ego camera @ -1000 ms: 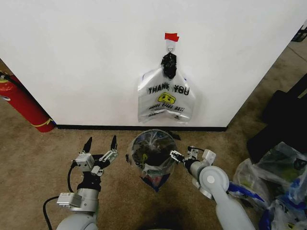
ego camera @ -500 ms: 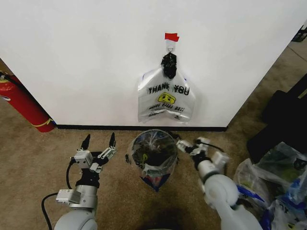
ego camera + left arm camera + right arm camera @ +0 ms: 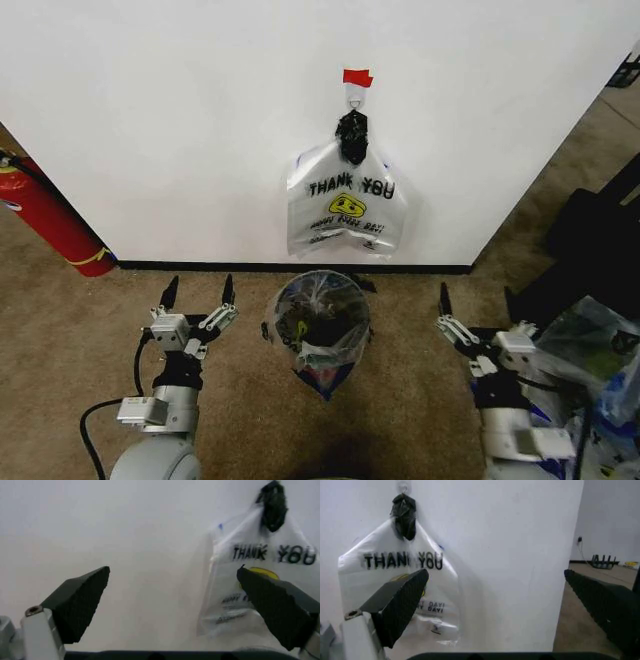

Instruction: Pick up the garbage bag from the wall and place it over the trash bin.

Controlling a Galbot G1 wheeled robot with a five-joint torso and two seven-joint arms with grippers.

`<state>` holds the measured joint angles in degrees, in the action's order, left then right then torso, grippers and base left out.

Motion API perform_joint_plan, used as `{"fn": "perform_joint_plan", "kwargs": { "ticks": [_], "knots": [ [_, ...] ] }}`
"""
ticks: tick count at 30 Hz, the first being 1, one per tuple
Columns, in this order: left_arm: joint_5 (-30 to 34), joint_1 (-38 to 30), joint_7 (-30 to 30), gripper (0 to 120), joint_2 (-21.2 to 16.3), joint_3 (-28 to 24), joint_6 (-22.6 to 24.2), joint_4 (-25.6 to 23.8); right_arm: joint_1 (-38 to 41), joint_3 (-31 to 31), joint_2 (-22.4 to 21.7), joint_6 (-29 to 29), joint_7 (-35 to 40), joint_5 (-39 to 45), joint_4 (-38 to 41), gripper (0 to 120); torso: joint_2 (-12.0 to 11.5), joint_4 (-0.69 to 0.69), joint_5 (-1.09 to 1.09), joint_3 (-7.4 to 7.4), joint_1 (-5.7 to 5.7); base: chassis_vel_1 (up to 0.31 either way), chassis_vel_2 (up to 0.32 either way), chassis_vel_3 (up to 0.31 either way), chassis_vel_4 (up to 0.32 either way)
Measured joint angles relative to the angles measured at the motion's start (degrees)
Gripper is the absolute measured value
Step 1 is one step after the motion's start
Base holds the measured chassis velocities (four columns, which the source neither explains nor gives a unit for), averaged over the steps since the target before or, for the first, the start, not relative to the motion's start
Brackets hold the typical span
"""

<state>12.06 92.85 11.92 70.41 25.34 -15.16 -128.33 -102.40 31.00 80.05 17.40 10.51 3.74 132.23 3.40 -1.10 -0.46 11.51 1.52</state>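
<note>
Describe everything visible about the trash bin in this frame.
The trash bin is a small round bin standing upright on the brown carpet just in front of the wall. A thin translucent garbage bag is draped over its rim and hangs down the near side, with dark contents inside. It sits between the two end effectors; neither touches it.

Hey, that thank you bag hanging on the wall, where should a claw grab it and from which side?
Probably the dark bunched knot at the top of the bag, under the hook. Come straight in from the front: the bag lies flat against the wall, and the knot is the one bulky part sticking out.
</note>
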Motion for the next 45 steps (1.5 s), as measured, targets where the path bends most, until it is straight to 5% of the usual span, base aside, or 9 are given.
{"fn": "perform_joint_plan", "kwargs": {
  "ticks": [24, 45],
  "knots": [
    [-3.44, 2.19, -0.16, 100, 1.41, -0.52, -2.78, -0.01, -0.42, -0.94, 2.44, 0.1, -0.11, -0.55, 0.13, 100, 0.0, 0.0, 0.0, 0.0, 0.0, 0.0, 0.0, 0.0, 0.0],
    [-3.6, 2.26, 1.67, 100, 1.82, -0.5, -0.15, -1.28, -0.43, -1.88, 3.12, 1.81, -0.38, -5.9, 0.06, 100, 0.0, 0.0, 0.0, 0.0, 0.0, 0.0, 0.0, 0.0, 0.0]
  ]
}}
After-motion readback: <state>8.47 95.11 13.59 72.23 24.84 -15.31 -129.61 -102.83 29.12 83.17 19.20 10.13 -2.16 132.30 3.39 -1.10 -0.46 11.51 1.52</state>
